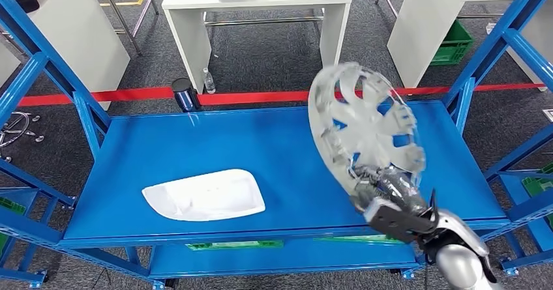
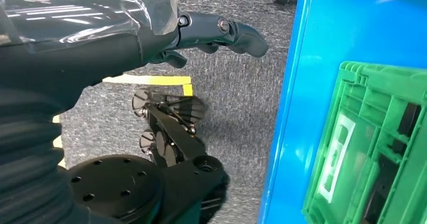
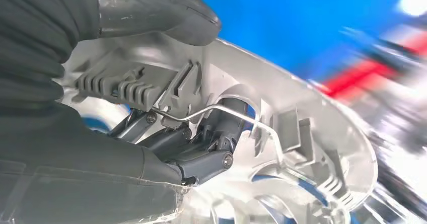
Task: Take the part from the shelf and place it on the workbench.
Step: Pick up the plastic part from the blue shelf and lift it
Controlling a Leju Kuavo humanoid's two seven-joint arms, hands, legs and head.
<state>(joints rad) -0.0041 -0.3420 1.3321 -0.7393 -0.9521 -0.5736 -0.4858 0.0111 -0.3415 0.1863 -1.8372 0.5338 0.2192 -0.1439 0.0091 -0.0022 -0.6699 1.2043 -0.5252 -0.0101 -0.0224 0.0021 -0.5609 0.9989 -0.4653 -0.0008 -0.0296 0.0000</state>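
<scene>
Right hand [image 1: 391,195] grips the wheel cover [image 1: 365,130] by its lower rim, thumb and fingers [image 3: 201,153] pinching it; the disc stands tilted on edge above the blue shelf [image 1: 274,146]. Left hand [image 2: 151,38] hangs at the robot's side holding nothing, fingers apart; a white panel [image 1: 203,194] lies on the shelf well apart.

light: bright, even, from above | shadows: soft, faint | blur: wheel cover [image 1: 365,127] smeared in head view; background streaked in right wrist view | glare: on plastic wrap [image 2: 85,12], left wrist view
</scene>
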